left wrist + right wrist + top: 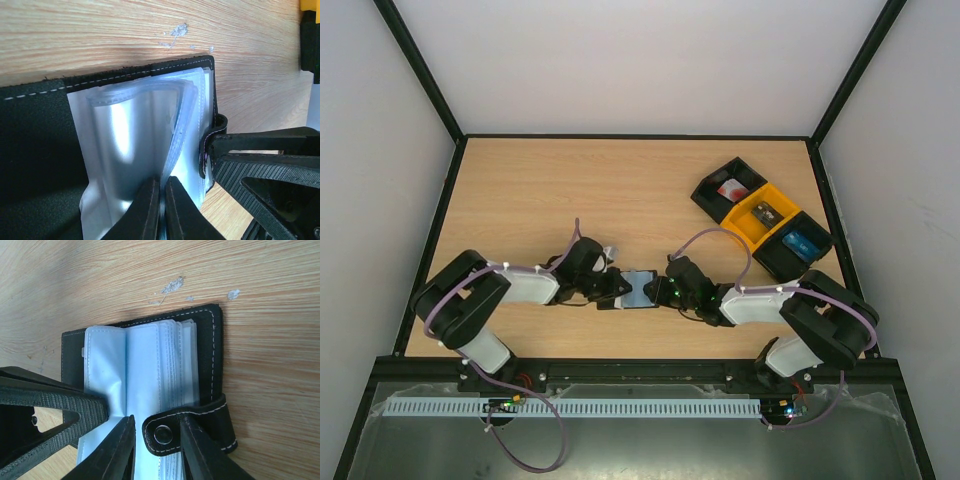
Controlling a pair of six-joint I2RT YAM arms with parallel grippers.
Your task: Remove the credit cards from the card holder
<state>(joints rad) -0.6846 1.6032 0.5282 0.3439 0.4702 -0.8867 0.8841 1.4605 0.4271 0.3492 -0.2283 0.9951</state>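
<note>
The black card holder lies open on the table between my two grippers, its pale grey-blue sleeves fanned up. My left gripper is shut on the edge of one sleeve; its ribbed finger shows in the right wrist view. My right gripper is open, its fingers standing either side of the holder's snap strap on the right cover. In the top view the left gripper and the right gripper meet at the holder. No credit card shows inside the sleeves.
Three open bins stand in a row at the back right: a black one holding a whitish thing with red on it, a yellow one and a black one with a blue item. Small white scuffs mark the wood.
</note>
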